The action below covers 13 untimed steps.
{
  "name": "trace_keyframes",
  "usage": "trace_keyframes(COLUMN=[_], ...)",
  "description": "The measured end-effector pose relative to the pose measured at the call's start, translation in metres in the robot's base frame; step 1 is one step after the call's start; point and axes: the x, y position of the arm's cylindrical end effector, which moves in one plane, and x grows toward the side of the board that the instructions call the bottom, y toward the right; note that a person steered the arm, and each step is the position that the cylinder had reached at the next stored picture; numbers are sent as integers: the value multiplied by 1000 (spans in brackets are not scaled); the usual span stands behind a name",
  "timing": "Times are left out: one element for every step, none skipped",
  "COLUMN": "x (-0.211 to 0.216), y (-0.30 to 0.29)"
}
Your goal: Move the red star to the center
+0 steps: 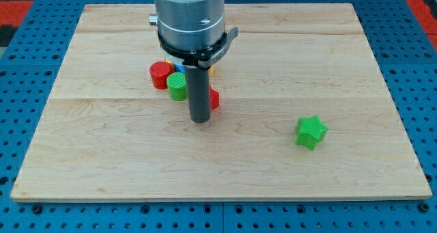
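My tip [200,120] rests on the wooden board [102,144] just below the board's middle. A red block [214,98], likely the red star, peeks out from behind the rod's right side, touching or almost touching it; its shape is mostly hidden. A red cylinder [160,74] and a green cylinder [177,86] stand just to the left of the rod. Bits of a yellow block [211,72] and a blue block [171,67] show behind the arm.
A green star [311,132] lies alone at the lower right of the board. The board lies on a blue pegboard table [416,69]. The arm's grey body [189,18] hides the board's top middle.
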Motion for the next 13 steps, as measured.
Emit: trace_keyframes(x=[-2, -3, -4, -6, -12, -16, -19, -22, -23, -28, -32, -28, -25], y=[7, 12, 12, 12, 12, 12, 12, 12, 12, 12, 12, 17, 54])
